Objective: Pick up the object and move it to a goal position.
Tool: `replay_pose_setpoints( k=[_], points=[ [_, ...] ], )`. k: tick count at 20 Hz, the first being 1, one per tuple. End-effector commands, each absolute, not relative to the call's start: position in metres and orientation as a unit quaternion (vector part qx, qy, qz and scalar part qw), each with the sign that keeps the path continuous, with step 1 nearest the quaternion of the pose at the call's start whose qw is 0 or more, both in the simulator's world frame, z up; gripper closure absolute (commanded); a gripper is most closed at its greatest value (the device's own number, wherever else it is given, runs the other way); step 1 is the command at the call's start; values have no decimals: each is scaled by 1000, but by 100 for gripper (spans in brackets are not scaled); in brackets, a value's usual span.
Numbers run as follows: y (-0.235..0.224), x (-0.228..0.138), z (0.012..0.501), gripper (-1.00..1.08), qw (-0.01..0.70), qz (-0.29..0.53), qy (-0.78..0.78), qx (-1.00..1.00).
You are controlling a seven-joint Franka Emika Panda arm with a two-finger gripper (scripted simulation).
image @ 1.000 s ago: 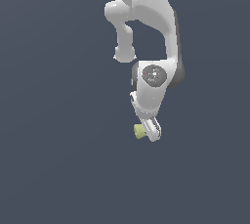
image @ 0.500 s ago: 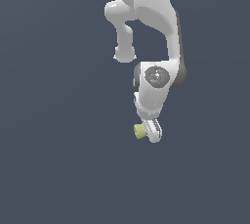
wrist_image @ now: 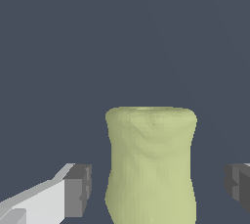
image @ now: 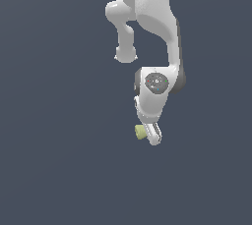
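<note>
Plain grey all round object point(wrist_image: 151, 164), pincer point(wrist_image: 158, 189)

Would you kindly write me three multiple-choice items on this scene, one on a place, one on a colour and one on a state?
1. Where is the spool relative to the gripper?
A. Between its fingers
B. Far off to one side
C. On top of the arm

2. What colour is the spool?
A. Red
B. Pale yellow-green
C. Black

3. How do the gripper's fingers stand?
A. Shut tight on the spool
B. Open, with gaps on both sides of the spool
C. Out of view

Answers:
1 A, the wrist view shows the spool between the two dark pads.
2 B, both views show it pale yellow-green.
3 B, background shows between each pad and the spool.
</note>
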State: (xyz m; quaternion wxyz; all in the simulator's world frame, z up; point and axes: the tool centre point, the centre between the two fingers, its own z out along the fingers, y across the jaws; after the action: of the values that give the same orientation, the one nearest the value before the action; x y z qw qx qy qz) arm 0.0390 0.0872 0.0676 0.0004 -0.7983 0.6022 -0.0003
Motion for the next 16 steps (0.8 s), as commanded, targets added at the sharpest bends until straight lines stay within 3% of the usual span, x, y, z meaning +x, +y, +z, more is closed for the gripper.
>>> replay_pose_setpoints(
  k=[1,8,9,16],
  points=[
    [87,38,53,-92,0,0,603,-798],
    [87,39,40,-92,0,0,603,-798],
    [87,39,40,108,0,0,603,-798],
    [87,39,40,108,0,0,603,-798]
  ],
)
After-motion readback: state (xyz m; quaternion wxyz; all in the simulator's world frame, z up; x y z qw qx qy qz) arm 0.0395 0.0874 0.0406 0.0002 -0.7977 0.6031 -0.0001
